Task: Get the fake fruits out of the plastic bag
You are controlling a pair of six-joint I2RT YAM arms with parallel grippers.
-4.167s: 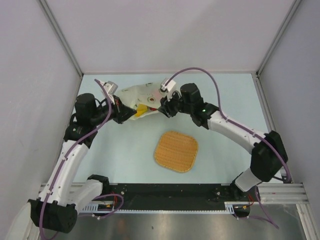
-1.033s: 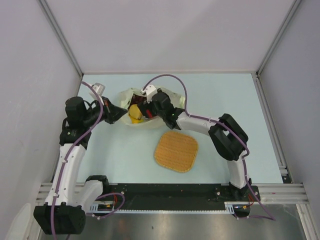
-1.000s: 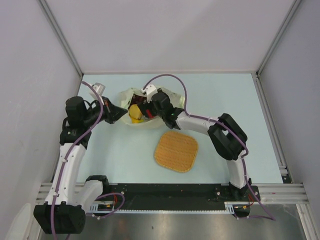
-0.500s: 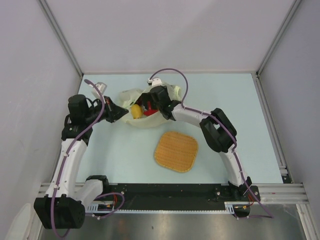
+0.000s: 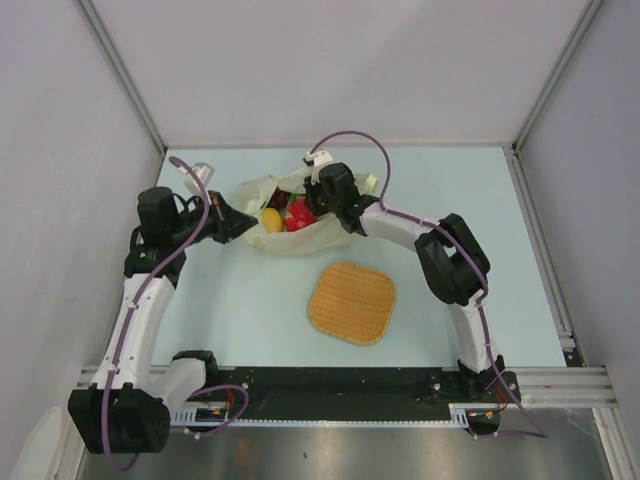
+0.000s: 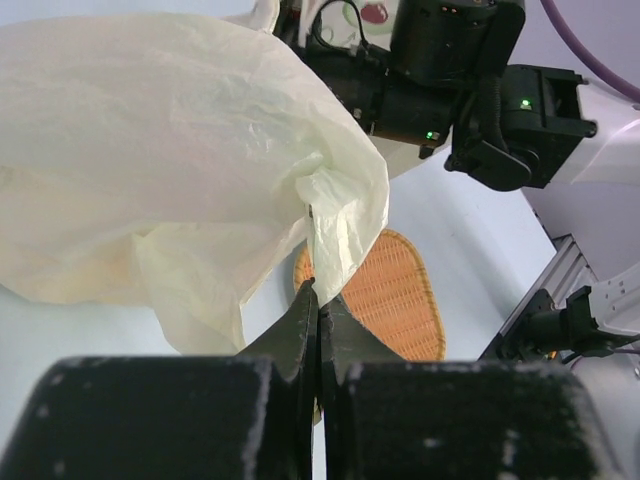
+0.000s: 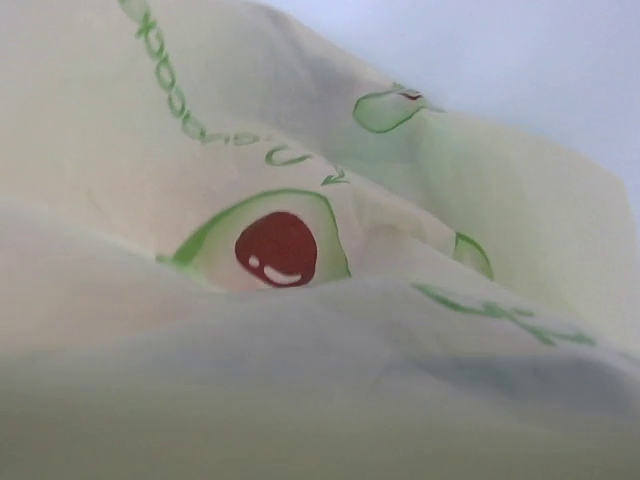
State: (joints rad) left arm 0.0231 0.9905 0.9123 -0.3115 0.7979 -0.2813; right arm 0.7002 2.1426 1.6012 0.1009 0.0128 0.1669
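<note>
Risk: bag [image 5: 290, 240] film may get caught with red fruit [image 5: 297, 214] in my right claw [image 5: 310, 203], closure not readable; left claw [image 6: 318, 298] clamped on bag rim, tear possible.

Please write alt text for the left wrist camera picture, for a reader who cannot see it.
The left gripper is shut on a fold of the pale yellow plastic bag. Beyond the bag are the black right arm and an orange woven mat.
</note>
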